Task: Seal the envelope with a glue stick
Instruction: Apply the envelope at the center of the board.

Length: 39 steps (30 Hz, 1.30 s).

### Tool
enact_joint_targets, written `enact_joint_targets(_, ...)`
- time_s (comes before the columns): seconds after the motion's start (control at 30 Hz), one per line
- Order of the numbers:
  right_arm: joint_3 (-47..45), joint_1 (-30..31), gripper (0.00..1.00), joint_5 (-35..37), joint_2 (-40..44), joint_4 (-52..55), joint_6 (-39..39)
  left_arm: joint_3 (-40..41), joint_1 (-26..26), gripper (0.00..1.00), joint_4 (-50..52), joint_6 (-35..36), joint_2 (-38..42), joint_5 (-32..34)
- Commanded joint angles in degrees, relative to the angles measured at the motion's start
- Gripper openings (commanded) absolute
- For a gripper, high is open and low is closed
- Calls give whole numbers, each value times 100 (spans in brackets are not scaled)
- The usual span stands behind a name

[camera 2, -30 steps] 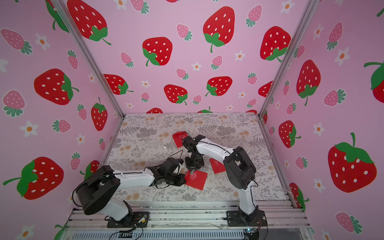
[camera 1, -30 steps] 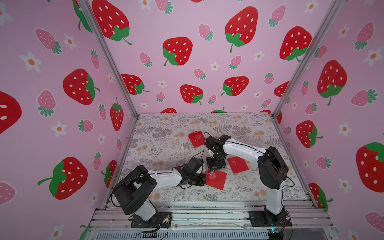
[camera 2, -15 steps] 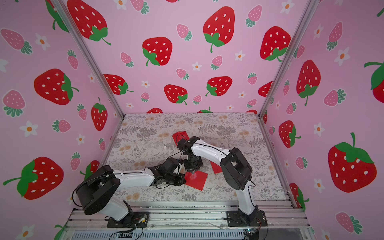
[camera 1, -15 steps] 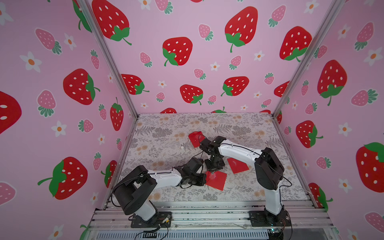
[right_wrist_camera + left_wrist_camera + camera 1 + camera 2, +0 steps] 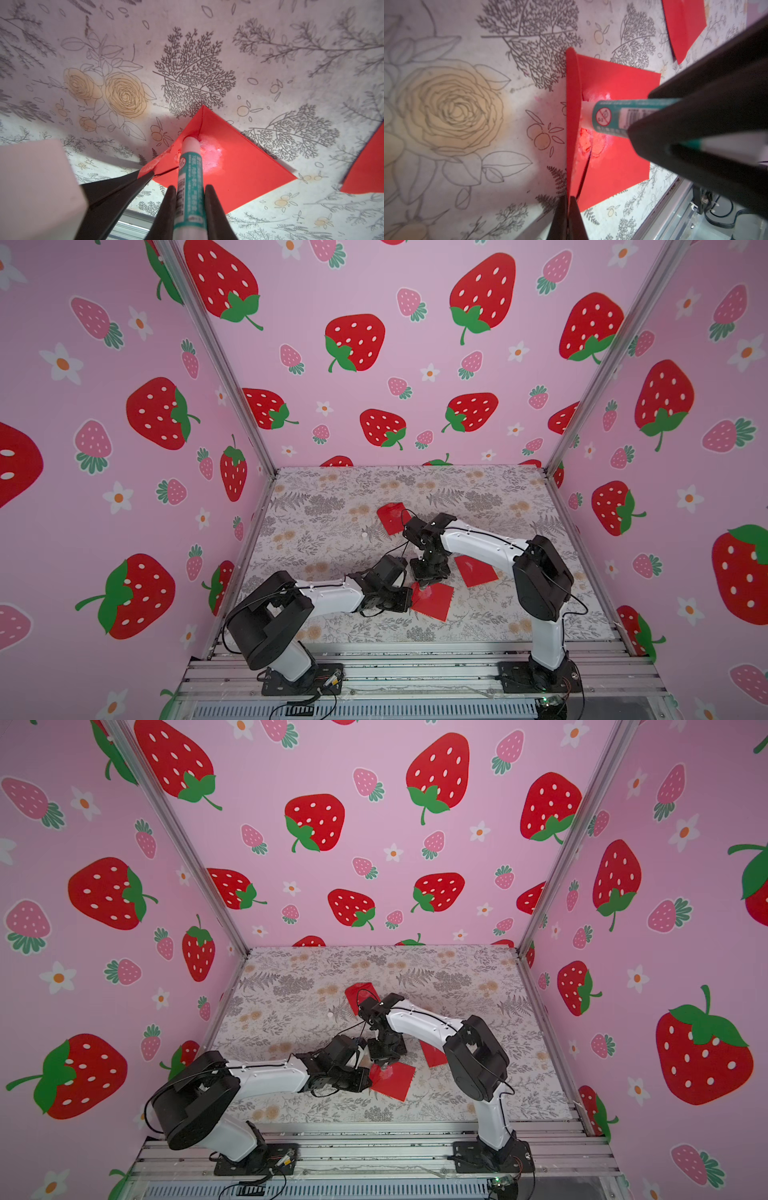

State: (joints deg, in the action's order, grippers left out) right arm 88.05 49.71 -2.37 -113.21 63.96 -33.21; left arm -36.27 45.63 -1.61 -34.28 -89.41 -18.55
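Meanwhile the right arm (image 5: 478, 539) has swung slightly sideways and back, the right claw (image 5: 190, 187) clenched on the glue stick (image 5: 190, 166), tip pressed on the envelope (image 5: 432, 601) near the front edge of the tabletop (image 5: 332, 506): rubbing strokes, likely. The left claw (image 5: 568, 199) pinches the flap (image 5: 572, 104) raised. Only the wrist views clearly show the white glue smear (image 5: 209, 155).

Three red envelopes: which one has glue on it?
The frontmost envelope: white smears by the glue stick, flap pinched up by the left gripper. Only it is held.
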Motion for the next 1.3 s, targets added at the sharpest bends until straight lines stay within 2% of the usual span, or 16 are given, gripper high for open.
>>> enact_joint_targets(0.0, 75, 3, 0, 866, 17, 516, -53, -12, -26, 0, 300, 61, 26, 97)
enact_joint_targets(0.07, 122, 8, 0, 1134, -31, 688, -48, -12, -27, 0, 295, 62, 34, 105)
enact_joint_targets(0.17, 116, 37, 0, 1035, -68, 709, 21, -11, -33, 0, 307, 60, 29, 106)
enact_joint_targets(0.27, 92, 88, 0, 548, -44, 569, 77, -25, -28, 0, 318, 64, 19, 114)
enact_joint_targets(0.43, 54, 130, 0, -653, 9, 236, 171, -20, -45, 0, 306, 49, 11, 112)
enact_joint_targets(0.57, 28, 135, 0, -1023, 18, 75, 190, -47, -41, 0, 322, 59, -3, 112)
enact_joint_targets(0.67, 78, 135, 0, -960, 22, 158, 195, -64, -49, 0, 375, 75, 13, 140)
enact_joint_targets(0.73, 98, 118, 0, -652, 142, 156, 113, -86, -61, 0, 456, 105, 56, 182)
enact_joint_targets(0.9, -163, -258, 0, -336, 794, -191, -127, -169, -69, 0, 1142, 327, 324, 616)
enact_joint_targets(1.03, -587, -709, 0, -438, 1369, -524, -152, -214, -97, 0, 1834, 538, 633, 1004)
enact_joint_targets(1.2, -1065, -1209, 0, -642, 1783, -689, 17, -156, -237, 0, 2208, 652, 869, 1034)
enact_joint_targets(1.23, -1157, -1283, 0, -650, 1843, -707, 62, -183, -268, 4, 2270, 681, 872, 1032)
enact_joint_targets(1.27, -1222, -1360, 0, -671, 1905, -714, 100, -223, -289, 11, 2329, 705, 887, 1112)
